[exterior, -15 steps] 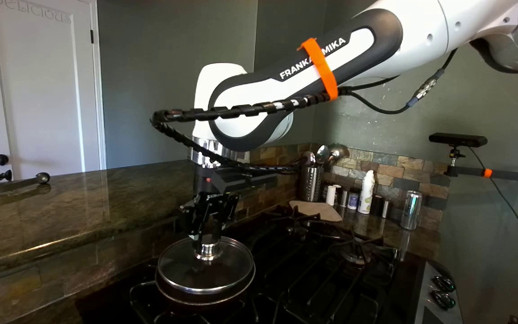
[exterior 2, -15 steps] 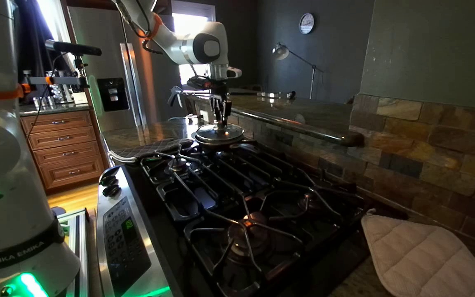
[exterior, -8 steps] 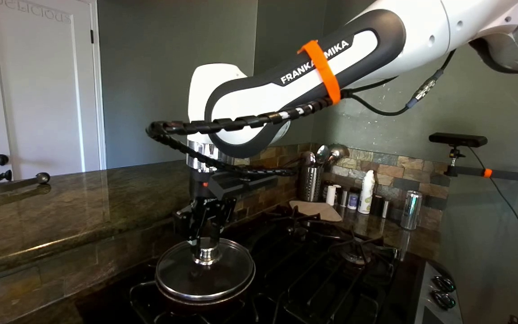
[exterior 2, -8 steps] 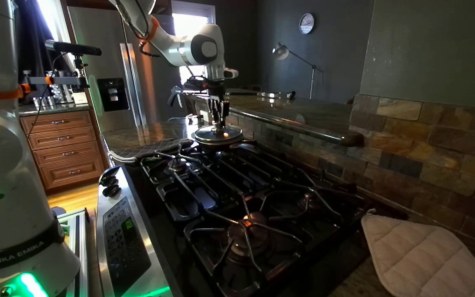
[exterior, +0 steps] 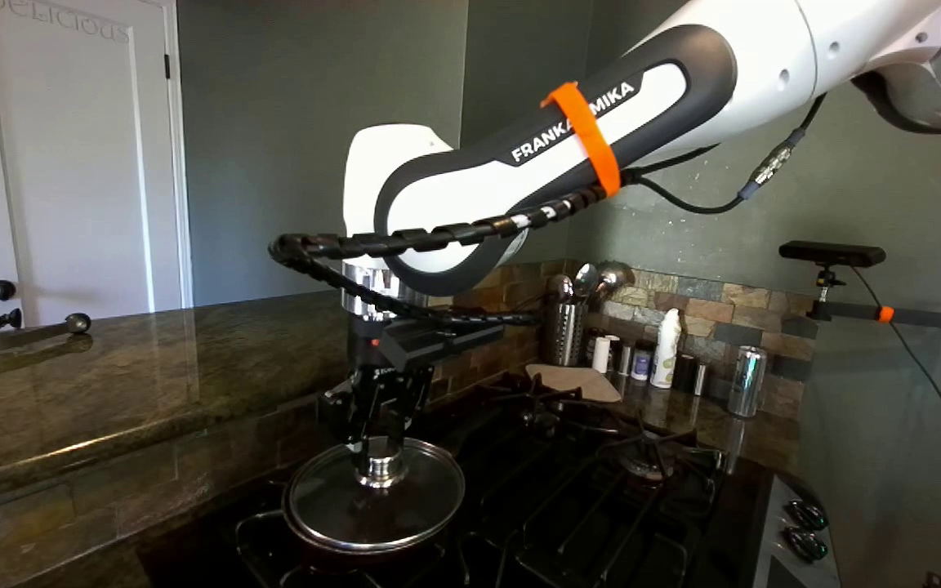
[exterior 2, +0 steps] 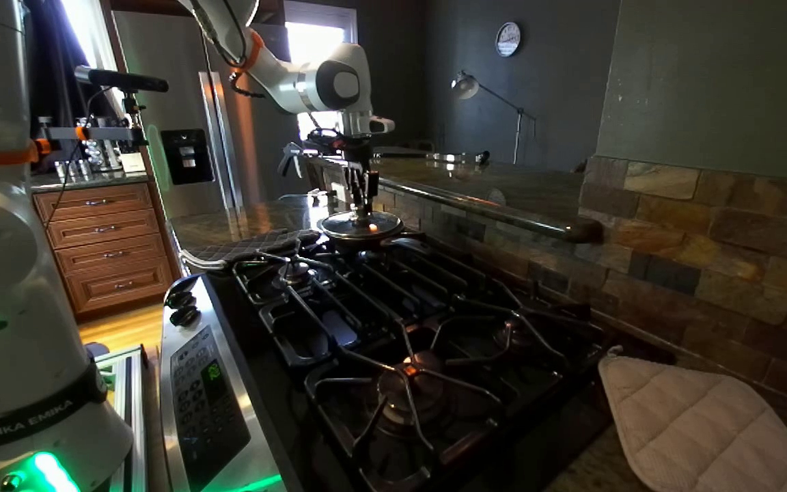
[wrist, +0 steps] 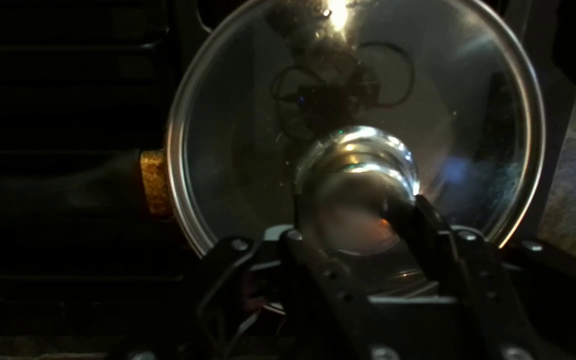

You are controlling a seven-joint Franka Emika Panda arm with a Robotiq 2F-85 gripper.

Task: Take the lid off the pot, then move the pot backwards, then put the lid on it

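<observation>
The see-through glass lid (exterior: 372, 516) with its metal rim lies level on the dark pot (exterior: 356, 559), its rim close on the pot's rim. The lid also shows in an exterior view (exterior 2: 343, 224) at the far end of the stove, and in the wrist view (wrist: 248, 125). My gripper (exterior: 379, 465) is shut on the lid's silver knob (wrist: 363, 142), one finger on each side; it points straight down. In the wrist view the pot's handle bracket (wrist: 154, 182) shows to the left of the lid. The pot's inside is hidden under the lid.
The pot stands on the stove's grates (exterior 2: 407, 307) beside the tiled wall and raised granite ledge (exterior: 176, 384). A dark quilted mat (exterior 2: 257, 247) and a pale pot holder (exterior 2: 708, 417) lie at the stove's ends. A utensil canister (exterior: 566, 335) and small bottles stand behind.
The gripper has moved down with the lid; the gap between lid and pot rim has closed. The lid shifted slightly left, then back right. The pot has not visibly moved.
</observation>
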